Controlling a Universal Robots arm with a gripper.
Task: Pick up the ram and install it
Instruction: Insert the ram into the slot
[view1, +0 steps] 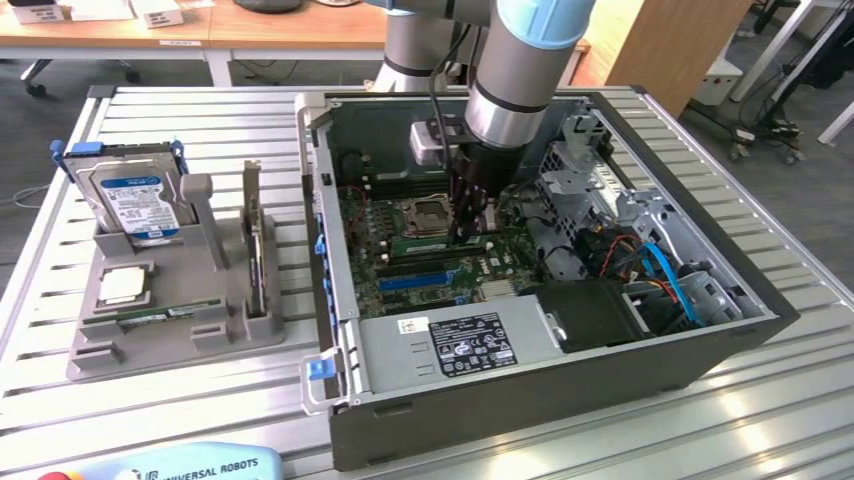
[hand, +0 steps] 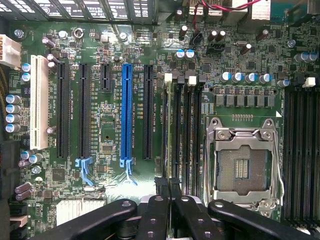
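Your gripper (hand: 168, 189) sits inside the computer case (view1: 534, 405) — jaws closed on the ram (hand: 173, 130), which stands edge-on in a memory slot beside the processor socket (hand: 243, 162) — seemingly seated, though that's hard to judge.

Gripper (hand: 169, 183) matt black; ram (hand: 173, 125) of green circuit board; black plastic slot (hand: 127, 115); matt grey plastic holder (view1: 174, 340) at the dark metal case's (view1: 534, 400) nine o'clock.
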